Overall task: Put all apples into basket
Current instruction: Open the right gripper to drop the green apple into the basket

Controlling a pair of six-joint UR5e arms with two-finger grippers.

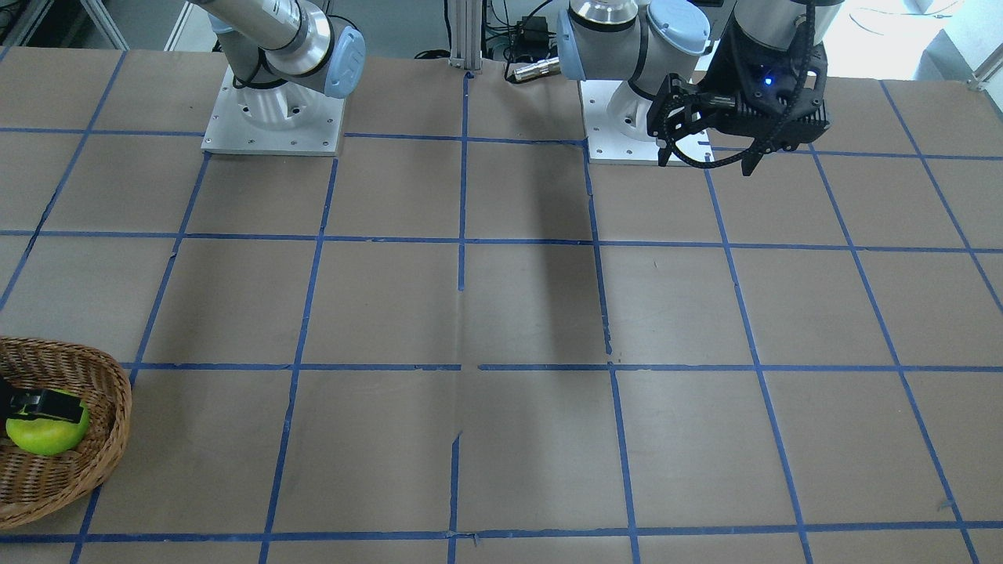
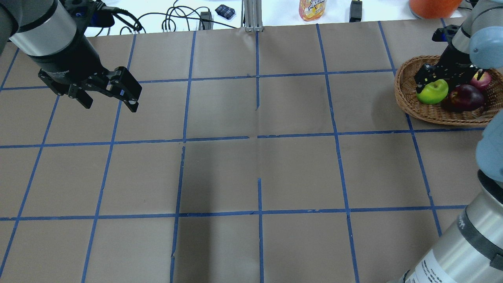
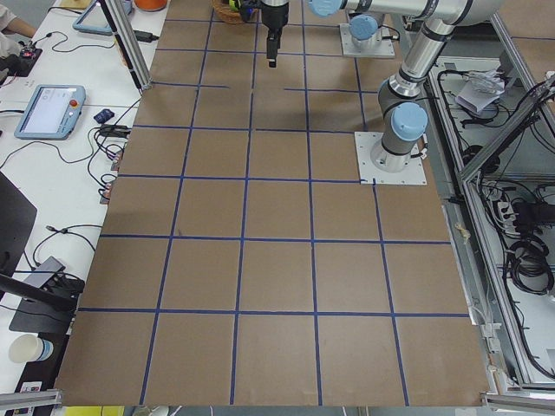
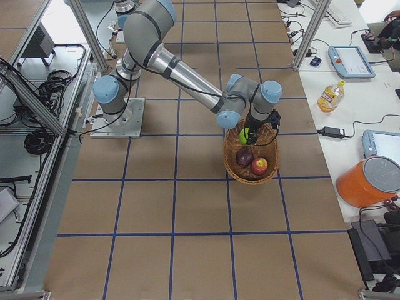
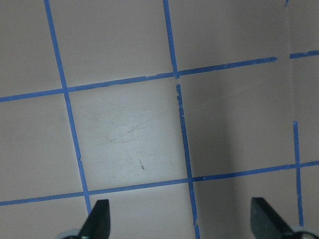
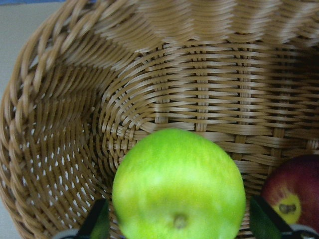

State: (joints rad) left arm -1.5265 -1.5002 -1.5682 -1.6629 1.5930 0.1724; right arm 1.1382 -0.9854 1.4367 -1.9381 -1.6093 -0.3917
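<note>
The wicker basket (image 2: 408,98) stands at the table's far right; it also shows in the front view (image 1: 102,462) and the right side view (image 4: 232,165). All three apples lie in it: the green apple (image 2: 432,92) at its left end, the dark maroon apple (image 2: 465,98) and the red apple (image 2: 482,80). My right gripper (image 2: 441,83) reaches into the basket, open at full width, with the green apple (image 6: 179,184) between its fingers. My left gripper (image 2: 110,104) is open and empty, hanging above the bare table at the far left.
Beyond the table's far edge stand a drink bottle (image 2: 312,8), an orange bucket (image 2: 432,4) and cables. The right arm's elbow and forearm (image 2: 463,243) stretch over the table's right side. Blue tape lines grid the brown table.
</note>
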